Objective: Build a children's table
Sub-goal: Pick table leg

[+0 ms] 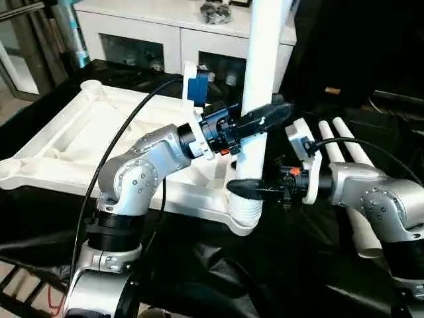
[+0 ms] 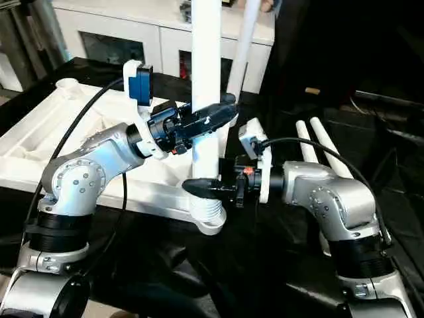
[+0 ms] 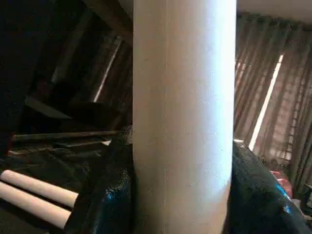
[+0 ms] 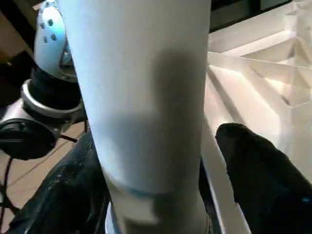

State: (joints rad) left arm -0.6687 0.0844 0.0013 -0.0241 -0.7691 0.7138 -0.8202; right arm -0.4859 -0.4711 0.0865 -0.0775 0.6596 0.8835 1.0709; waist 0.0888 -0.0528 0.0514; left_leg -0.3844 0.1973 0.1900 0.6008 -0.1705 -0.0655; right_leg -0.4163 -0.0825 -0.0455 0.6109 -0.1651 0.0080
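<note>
The white tabletop (image 1: 79, 132) lies upside down on black cloth, ribs up. One white leg (image 1: 265, 53) is held upright over the round socket (image 1: 244, 215) at its near right corner. My left gripper (image 1: 268, 119) is shut on this leg at mid height; in the left wrist view the fingers (image 3: 105, 195) press both sides of it. My right gripper (image 1: 246, 189) stands open around the leg just above the socket. In the right wrist view one finger (image 4: 63, 195) lies against the leg (image 4: 146, 97) and the other finger (image 4: 263, 170) is apart from it.
Two spare white legs (image 1: 344, 142) lie on the black cloth to the right, behind my right forearm. A white cabinet (image 1: 165, 33) with glass doors stands behind the tabletop. A thinner white tube (image 2: 244, 40) rises behind the upright leg.
</note>
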